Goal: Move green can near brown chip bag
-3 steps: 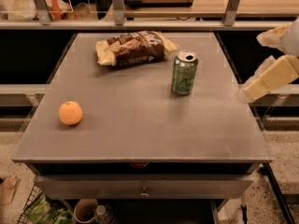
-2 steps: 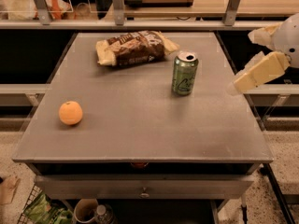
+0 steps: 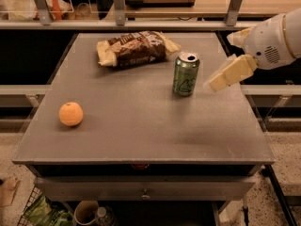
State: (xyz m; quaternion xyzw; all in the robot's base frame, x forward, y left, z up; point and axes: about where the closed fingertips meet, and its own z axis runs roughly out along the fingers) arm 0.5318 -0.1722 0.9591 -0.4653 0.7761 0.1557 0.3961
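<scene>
Cream gripper (image 3: pixel 221 60) is hovering right of the upright metallic green can (image 3: pixel 186 74), jaws apart, likely for a side grasp. Crinkled brown chip bag (image 3: pixel 136 48) is lying at the back of the grey tabletop (image 3: pixel 141 126).

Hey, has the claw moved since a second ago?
Yes. The claw, at the table's right edge, has shifted left, closer to the green can, which stands where it was.
</scene>
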